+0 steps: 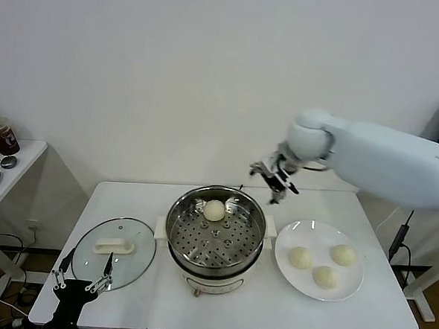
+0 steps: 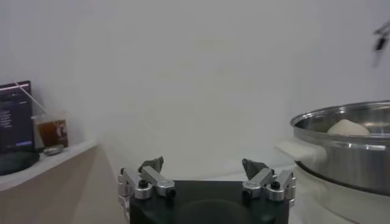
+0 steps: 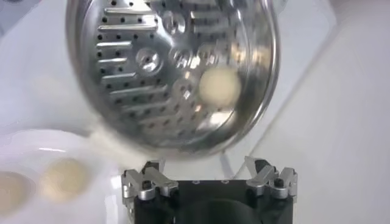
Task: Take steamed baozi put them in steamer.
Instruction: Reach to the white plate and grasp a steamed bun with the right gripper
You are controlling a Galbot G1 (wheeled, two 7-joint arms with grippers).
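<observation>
The steamer [image 1: 215,235] is a shiny steel pot with a perforated tray, at the table's middle. One cream-white baozi [image 1: 214,210] lies on the tray near its far side; it also shows in the right wrist view [image 3: 218,85] and the left wrist view [image 2: 348,127]. Three baozi [image 1: 300,257] [image 1: 343,255] [image 1: 324,276] lie on a white plate [image 1: 310,236] right of the pot. My right gripper [image 1: 275,183] is open and empty, in the air above the table behind the pot's far right rim. My left gripper [image 1: 83,274] is open and empty, in the air at the table's front left.
A round glass lid [image 1: 114,248] with a white handle lies flat left of the pot, just beyond my left gripper. A side table [image 1: 3,168] with a drink cup stands at the far left. The wall is close behind the table.
</observation>
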